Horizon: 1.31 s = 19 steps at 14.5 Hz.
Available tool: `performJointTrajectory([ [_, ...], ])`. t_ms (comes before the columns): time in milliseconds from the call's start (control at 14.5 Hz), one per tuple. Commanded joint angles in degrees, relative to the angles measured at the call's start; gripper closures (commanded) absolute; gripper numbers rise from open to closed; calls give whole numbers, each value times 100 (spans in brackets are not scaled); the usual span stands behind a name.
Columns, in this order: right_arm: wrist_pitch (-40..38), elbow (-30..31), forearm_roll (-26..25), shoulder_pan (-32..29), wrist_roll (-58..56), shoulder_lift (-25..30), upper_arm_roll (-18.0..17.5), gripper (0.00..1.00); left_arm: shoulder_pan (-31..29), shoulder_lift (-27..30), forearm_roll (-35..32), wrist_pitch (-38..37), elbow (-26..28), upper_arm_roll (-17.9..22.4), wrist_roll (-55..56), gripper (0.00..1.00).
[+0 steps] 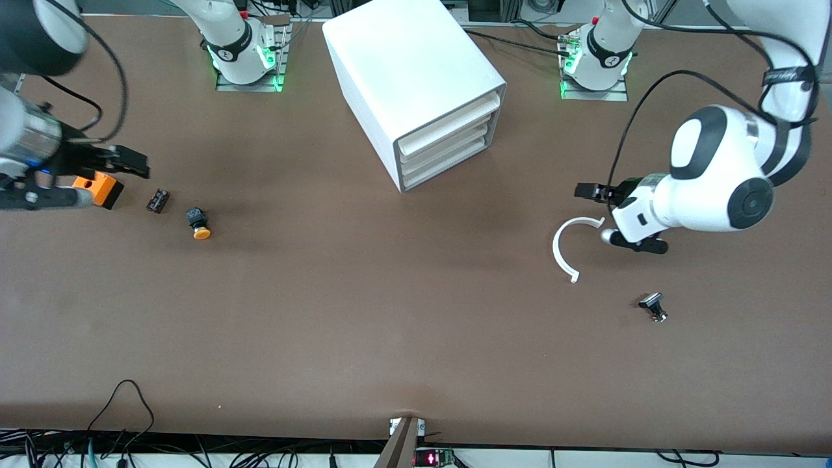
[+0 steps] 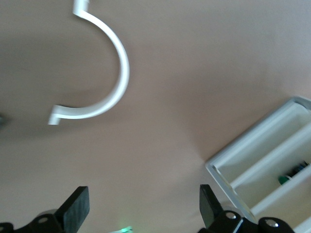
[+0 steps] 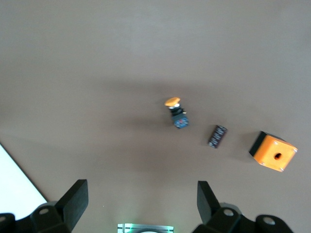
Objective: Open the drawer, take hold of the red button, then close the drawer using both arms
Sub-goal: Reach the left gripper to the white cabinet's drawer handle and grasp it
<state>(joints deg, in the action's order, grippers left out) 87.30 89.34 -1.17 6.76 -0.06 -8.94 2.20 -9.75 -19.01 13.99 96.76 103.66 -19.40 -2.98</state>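
The white cabinet [image 1: 403, 71] stands at the middle of the table near the robots' bases, and its three cream drawers [image 1: 448, 140] all sit pushed in. The button is visible. In the left wrist view the cabinet's front [image 2: 262, 170] shows a dark and green shape [image 2: 293, 173] in one drawer slot; I cannot tell what it is. My left gripper [image 1: 595, 214] [image 2: 143, 194] hangs open and empty over one end of a white C-shaped ring [image 1: 562, 250] [image 2: 116, 82]. My right gripper [image 1: 117, 184] [image 3: 142, 189] is open and empty over the orange box [image 1: 101, 188].
Toward the right arm's end lie the orange box with a hole [image 3: 273, 151], a small dark part [image 1: 158, 200] [image 3: 217, 136] and an orange-yellow capped button [image 1: 199, 224] [image 3: 176, 112]. A small black piece [image 1: 653, 305] lies nearer to the front camera than the ring.
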Motion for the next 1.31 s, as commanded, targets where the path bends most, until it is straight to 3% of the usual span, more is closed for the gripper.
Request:
performJointTrajectory([
  [0,-55,-206,-172,264,24,-213,9,1,165,-260,796,79,321,7,-588,0],
  [138,-64,-206,-226,282,-55,-213,17,1,403,-488,1402,79,541,7,-677,1],
  [344,-64,-206,-191,256,-125,-222,35,1,509,-779,2001,106,708,-379,-704,3],
  [689,-73,-206,-165,309,-135,-213,26,1,606,-815,3222,518,1384,-696,-1712,3],
  [1033,-91,-206,-60,230,-169,-222,61,1,623,-823,3330,589,1525,-749,-1943,3],
  [1239,-64,-206,125,142,-545,-266,79,1,632,-823,3751,615,1824,-968,-1987,3],
])
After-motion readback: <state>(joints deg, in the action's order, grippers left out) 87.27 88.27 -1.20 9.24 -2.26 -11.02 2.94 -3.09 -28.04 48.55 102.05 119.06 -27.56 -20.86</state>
